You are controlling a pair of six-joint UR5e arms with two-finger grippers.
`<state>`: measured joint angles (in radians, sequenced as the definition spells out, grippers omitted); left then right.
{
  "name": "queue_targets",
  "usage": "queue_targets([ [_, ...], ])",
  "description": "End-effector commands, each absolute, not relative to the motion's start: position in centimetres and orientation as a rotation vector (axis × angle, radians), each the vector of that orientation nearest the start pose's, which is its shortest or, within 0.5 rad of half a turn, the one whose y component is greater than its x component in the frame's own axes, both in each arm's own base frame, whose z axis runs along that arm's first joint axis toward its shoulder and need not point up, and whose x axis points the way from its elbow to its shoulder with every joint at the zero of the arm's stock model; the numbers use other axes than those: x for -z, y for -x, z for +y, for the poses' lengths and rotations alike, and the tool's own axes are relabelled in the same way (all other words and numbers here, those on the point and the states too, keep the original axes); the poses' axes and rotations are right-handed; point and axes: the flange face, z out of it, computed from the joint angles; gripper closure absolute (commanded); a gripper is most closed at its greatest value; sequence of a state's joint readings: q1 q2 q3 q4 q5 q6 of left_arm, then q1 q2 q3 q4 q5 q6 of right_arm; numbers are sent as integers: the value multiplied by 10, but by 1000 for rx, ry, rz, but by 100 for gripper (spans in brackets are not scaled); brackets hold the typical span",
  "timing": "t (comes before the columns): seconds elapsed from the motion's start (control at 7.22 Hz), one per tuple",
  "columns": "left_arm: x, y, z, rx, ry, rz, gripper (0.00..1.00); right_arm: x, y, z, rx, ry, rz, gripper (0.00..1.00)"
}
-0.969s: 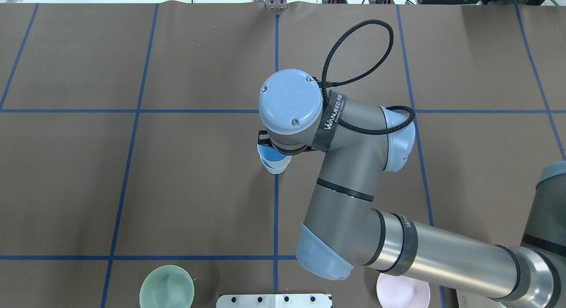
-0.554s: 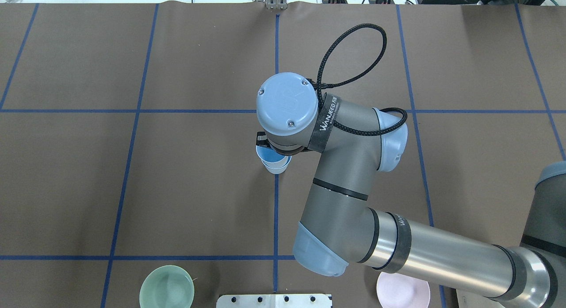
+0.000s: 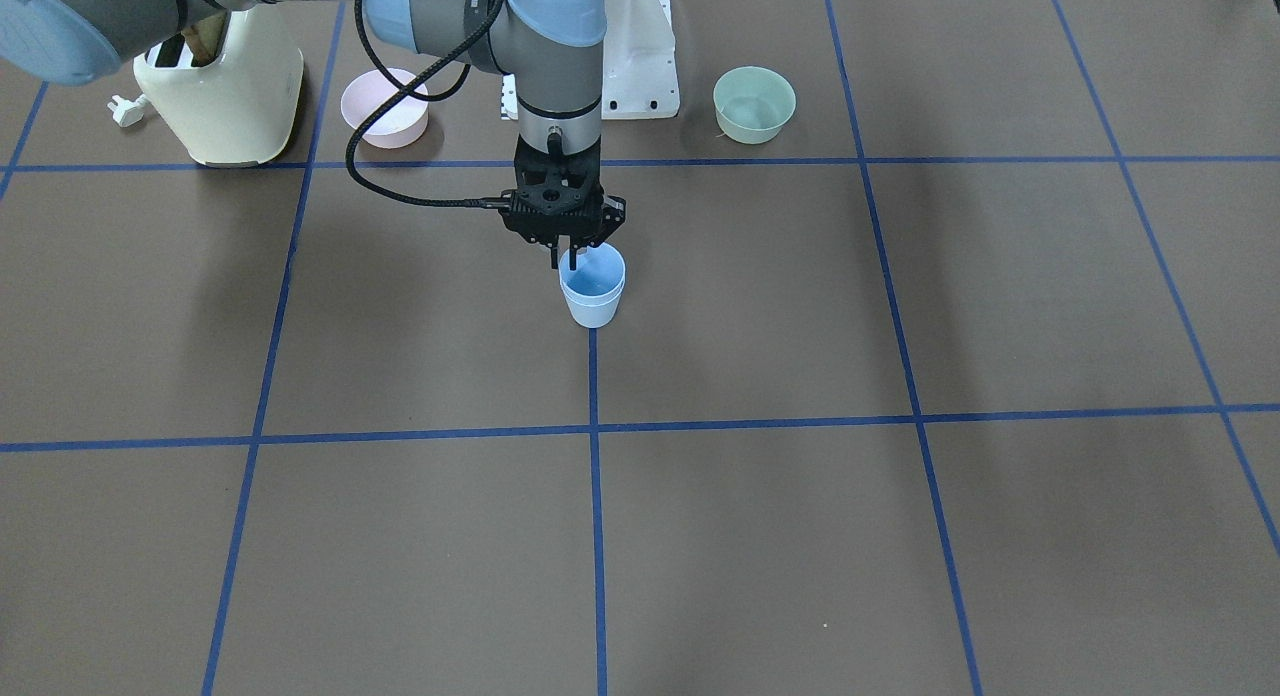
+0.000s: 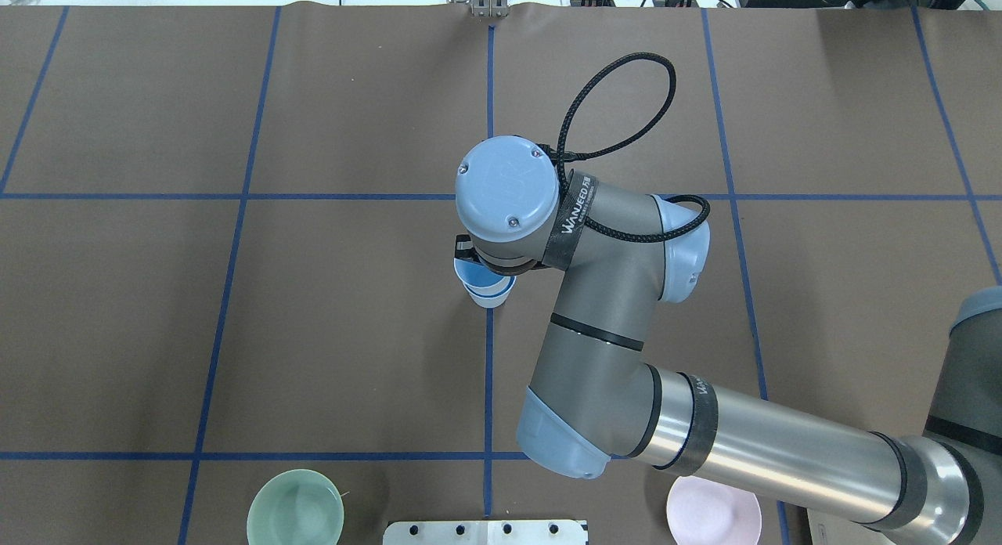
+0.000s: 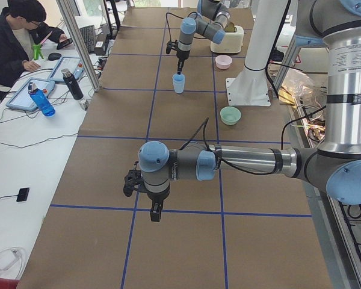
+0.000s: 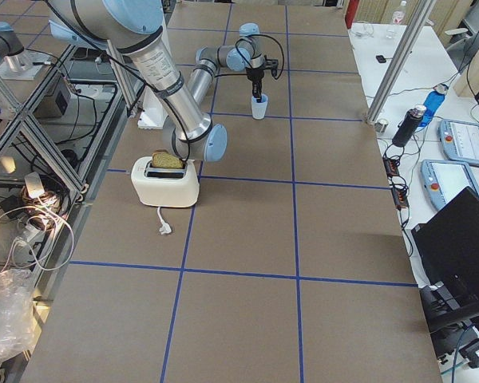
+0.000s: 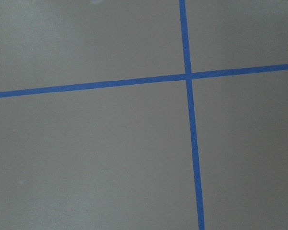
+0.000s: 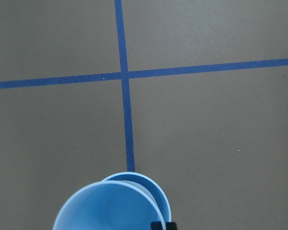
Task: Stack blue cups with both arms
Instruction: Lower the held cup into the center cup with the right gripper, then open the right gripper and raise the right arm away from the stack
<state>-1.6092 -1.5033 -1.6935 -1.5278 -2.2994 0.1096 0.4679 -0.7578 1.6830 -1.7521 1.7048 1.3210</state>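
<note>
Right gripper (image 3: 566, 258) pinches one side of the rim of the upper blue cup (image 3: 598, 266), which is partly nested in the lower blue cup (image 3: 592, 312) near the middle of the table (image 3: 800, 536); from the wrist view the rims look offset, so I worry a release now leaves it crooked, or a lift drags the lower one up and topples it; left gripper (image 5: 154, 215) hangs well apart, its state I cannot tell; count: two blue cups, one green bowl (image 3: 754, 103), one pink bowl (image 3: 385, 106), one toaster (image 3: 222, 96).
</note>
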Motion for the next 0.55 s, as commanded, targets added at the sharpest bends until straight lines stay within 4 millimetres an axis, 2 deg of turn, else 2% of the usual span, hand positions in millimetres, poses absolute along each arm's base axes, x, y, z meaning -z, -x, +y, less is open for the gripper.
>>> queue_targets([
  [0.0, -638, 85, -461, -71, -64, 726, 2, -147, 557, -418, -160, -145, -746, 2],
  [0.14, -639, 85, -460, -68, -55, 727, 2, -141, 545, -431, -183, -157, -755, 1],
  [0.28, -640, 84, -460, -59, -39, 726, 2, -139, 514, -464, -236, -175, -757, 0],
  [0.42, -637, 78, -461, 15, 25, 729, 2, -144, 474, -502, -208, -181, -758, 0],
])
